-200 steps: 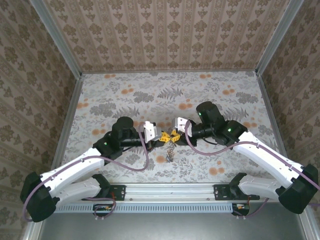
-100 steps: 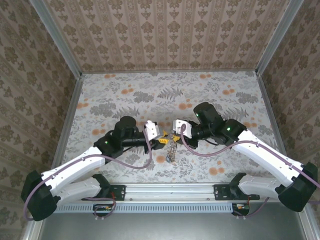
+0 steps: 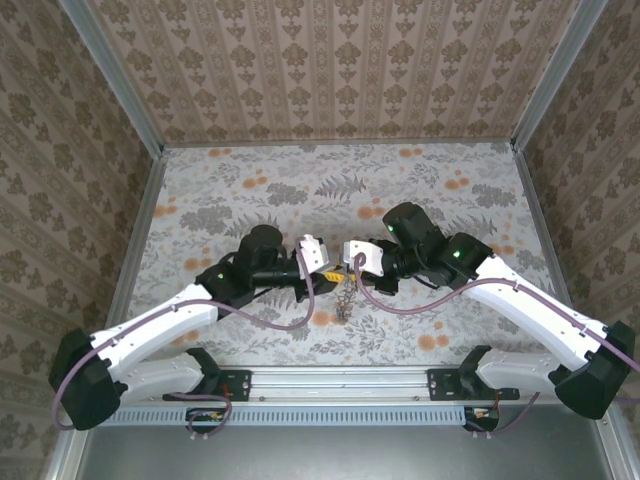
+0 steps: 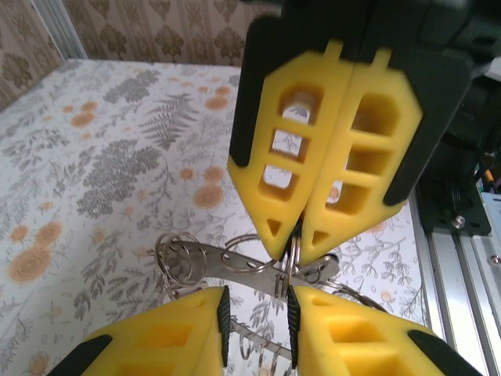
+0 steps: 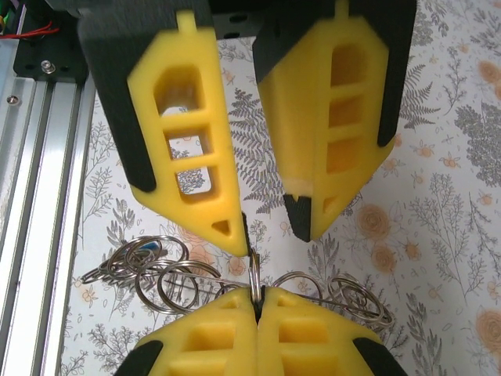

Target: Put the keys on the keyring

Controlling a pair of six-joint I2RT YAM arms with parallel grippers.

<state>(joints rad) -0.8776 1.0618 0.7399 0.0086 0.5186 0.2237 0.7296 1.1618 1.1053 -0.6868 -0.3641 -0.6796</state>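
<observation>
**A:** Two arms, one bundle of rings. What changed in the last second?

**B:** The left arm pushed in. A second ago its wrist sat further back on its own side. From above it has now closed on the right one, and they meet nose to nose over the middle of the surface [image 3: 250, 190]. The right arm barely shifted.

**A:** And the grips?

**B:** The right fingers [image 5: 297, 309] are pressed flat together, with one wire loop of the keyring [image 5: 254, 272] pinched upright between their tips. The left fingers [image 5: 184, 131] stand apart, their tips on either side of the top of that same loop.

**A:** What does that mean for the job?

**B:** My reading is that the right arm is steadying the ring so the left can take hold or pry the coil. Nothing looks threaded yet.

**A:** Where is the keyring itself?

**B:** It is held up between the two arms, with its other loops trailing sideways and down.

**A:** What can't you make out?

**B:** The key. I can't pick it out among the loops, though a small bluish piece [image 5: 147, 247] sits inside one of them. From above the dangling part is a blur, and I can't tell whether it touches the surface. The left wrist view also cuts off its own fingers at the bottom edge.
</observation>
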